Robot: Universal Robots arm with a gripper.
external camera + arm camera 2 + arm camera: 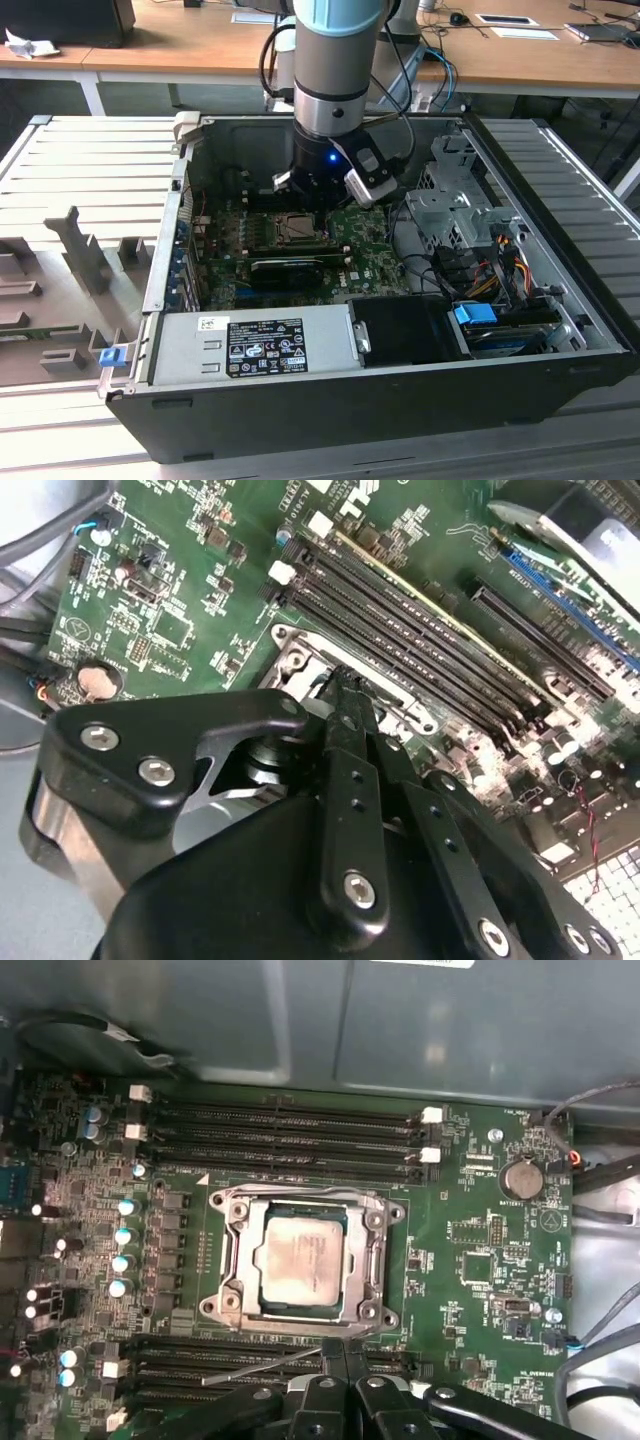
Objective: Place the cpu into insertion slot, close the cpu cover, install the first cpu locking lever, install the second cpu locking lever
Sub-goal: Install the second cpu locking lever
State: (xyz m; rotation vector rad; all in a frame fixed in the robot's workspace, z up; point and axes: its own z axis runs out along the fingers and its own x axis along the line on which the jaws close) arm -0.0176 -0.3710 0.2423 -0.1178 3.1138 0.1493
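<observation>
An open computer case [560, 370] lies on its side on a pale slatted counter [90, 170], with a grey power supply [255, 343] along its 6 o'clock edge in the exterior view. Inside, the green motherboard [480, 1260] carries the insertion slot [228, 1305], a square socket with a silvery metal rim, sitting at the centre of the board between two banks of long black memory slots [290, 1125]. The cpu [303, 1253], a small flat square chip with a pale beige-silver face, lies seated in the socket. The cpu cover [378, 1260], a thin silvery frame with a square window, lies flat around the chip. A thin metal locking lever [265, 1365] slants along the socket's edge nearest the tool. In the exterior view the grey arm [338, 60] comes straight down from 12 o'clock into the case, just above the socket. The black tool [344, 1355] points at the socket's rim beside the lever; its fingers [330, 1400] are pressed together with nothing between them, in both wrist views [345, 695].
</observation>
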